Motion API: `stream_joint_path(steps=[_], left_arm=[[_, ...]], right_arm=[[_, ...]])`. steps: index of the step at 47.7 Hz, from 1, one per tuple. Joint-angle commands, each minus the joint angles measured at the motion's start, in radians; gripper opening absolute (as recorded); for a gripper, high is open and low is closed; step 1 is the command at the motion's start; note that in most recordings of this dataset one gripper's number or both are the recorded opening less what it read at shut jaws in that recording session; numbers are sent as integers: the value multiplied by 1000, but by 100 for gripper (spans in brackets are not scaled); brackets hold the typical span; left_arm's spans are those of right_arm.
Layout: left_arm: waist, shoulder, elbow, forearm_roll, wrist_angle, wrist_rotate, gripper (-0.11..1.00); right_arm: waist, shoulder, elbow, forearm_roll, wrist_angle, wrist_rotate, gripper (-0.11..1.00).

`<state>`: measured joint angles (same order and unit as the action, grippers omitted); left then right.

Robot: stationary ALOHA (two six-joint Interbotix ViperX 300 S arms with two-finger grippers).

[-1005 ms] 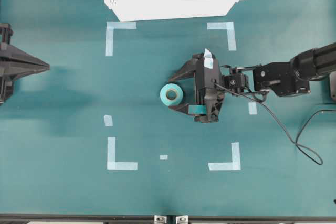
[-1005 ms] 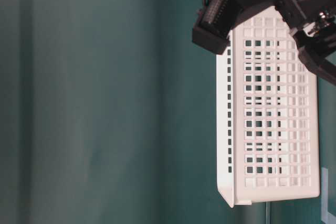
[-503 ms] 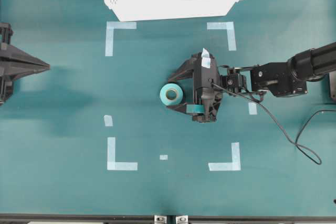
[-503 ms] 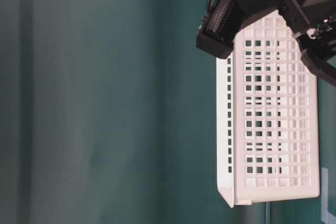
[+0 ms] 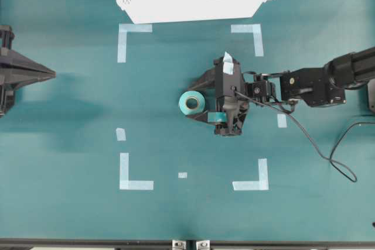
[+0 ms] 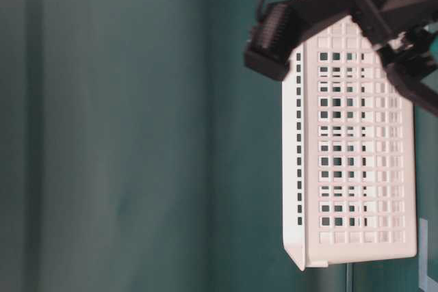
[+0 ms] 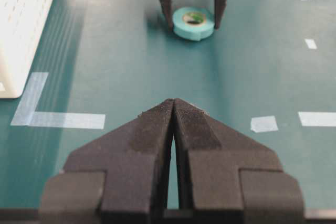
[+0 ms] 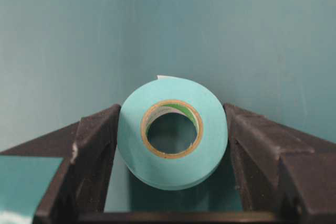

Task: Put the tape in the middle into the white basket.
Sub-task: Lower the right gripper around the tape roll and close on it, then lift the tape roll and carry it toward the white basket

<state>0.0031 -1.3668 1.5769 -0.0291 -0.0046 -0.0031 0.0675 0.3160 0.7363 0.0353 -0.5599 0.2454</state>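
Note:
The tape [image 5: 191,102] is a mint roll with a tan core, lying flat in the middle of the teal table. My right gripper [image 5: 194,100] reaches in from the right, a finger on each side of the roll. In the right wrist view both fingers [image 8: 100,145] touch the sides of the tape [image 8: 173,169]. The left wrist view shows the tape [image 7: 193,27] between those fingers from the far side. The white basket [image 5: 193,4] stands at the back edge. My left gripper [image 7: 173,101] is shut and empty at the far left [image 5: 51,75].
Pale tape corner marks [image 5: 134,30] [image 5: 251,30] [image 5: 135,183] [image 5: 253,183] frame the working square, with small strips [image 5: 120,134] [image 5: 183,175] nearby. A black cable [image 5: 331,153] trails from the right arm. The basket [image 6: 356,155] fills the right part of the table-level view, with the arm [image 6: 287,35] in front.
The right gripper's fingers have closed from wide open onto the sides of the tape. The roll shifted slightly toward the basket. The left arm has not moved.

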Motion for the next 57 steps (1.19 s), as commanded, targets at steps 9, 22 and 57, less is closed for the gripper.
stream_joint_path(steps=[9, 22, 57], left_arm=[[3, 9, -11, -2, -11, 0, -11], [3, 9, -12, -2, -11, 0, -11], [3, 9, -14, -2, -11, 0, -11]], right_arm=[[3, -92, -8, -5, 66, -2, 67], [3, -155, -11, -3, 124, -2, 67], [-9, -354, -12, -15, 225, -11, 67]])
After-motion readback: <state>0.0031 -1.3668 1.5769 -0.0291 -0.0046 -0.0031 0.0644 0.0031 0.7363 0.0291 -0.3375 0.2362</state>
